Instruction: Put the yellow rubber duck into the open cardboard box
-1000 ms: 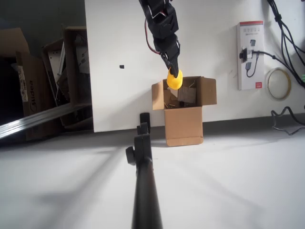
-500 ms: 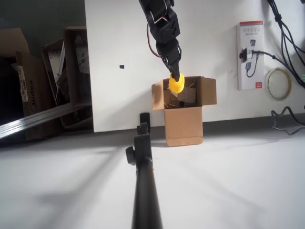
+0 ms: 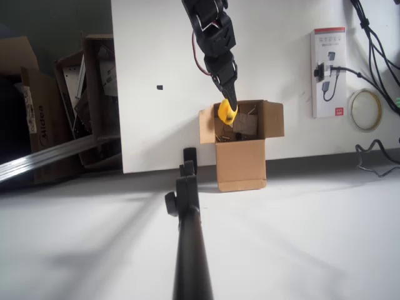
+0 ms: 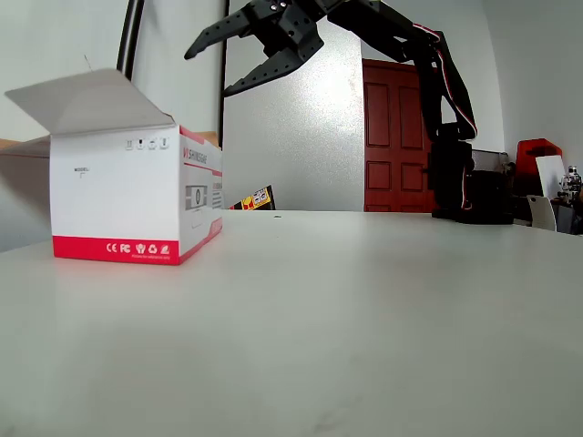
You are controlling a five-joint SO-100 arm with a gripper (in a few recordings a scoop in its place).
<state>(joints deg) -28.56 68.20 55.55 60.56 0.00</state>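
- The pincer (image 4: pixel 205 68) stands released in the fixed view, its two black fingers spread wide with nothing between them; a second ago, from overhead, it was clenched on the yellow rubber duck (image 3: pixel 225 112).
- In the overhead view the pincer (image 3: pixel 229 107) points down at the mouth of the open cardboard box (image 3: pixel 240 145), and the duck now shows just below its tips, lower than half a second ago and inside the outline of the box opening, near the rear left corner.
- Whether the duck is falling or already resting on the small odds and ends in the box, I cannot tell.
- My reading: the release has just been made over the opening, so the placing looks as good as done; what remains is to lift the arm clear without catching a flap.
- Further out, the white-and-red package (image 3: pixel 329 73) lies flat on the bench (image 3: pixel 156 56), well right of the box, beside a roll of tape (image 3: pixel 365 110).
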